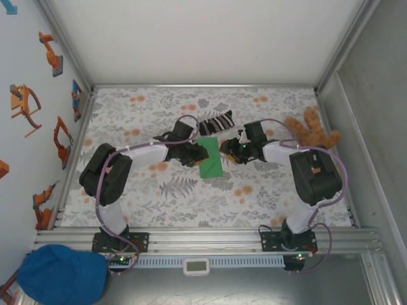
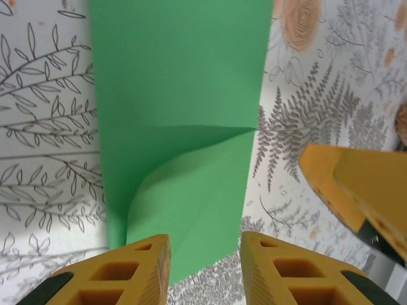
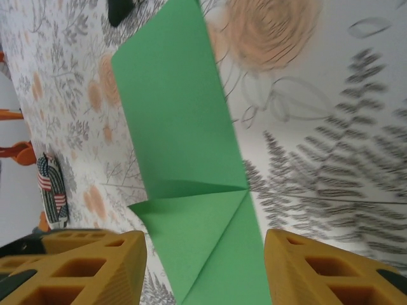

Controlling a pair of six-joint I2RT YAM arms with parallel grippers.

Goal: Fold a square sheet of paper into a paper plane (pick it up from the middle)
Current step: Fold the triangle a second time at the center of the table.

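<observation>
Your left gripper [image 2: 205, 254] and right gripper [image 3: 205, 257] stand parted, clamping nothing, elbows out, wrists low, facing each other. The part-folded square sheet of paper [image 1: 210, 159] lies on the table [image 1: 267, 190] between them.

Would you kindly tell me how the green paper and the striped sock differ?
The green paper is plain and one colour; the striped sock is banded black and white. The paper is a straight-edged sheet with creased folds, while the sock is soft and rounded. The paper lies nearer the table's front edge, the sock just beyond it. Both rest on the floral table.
</observation>
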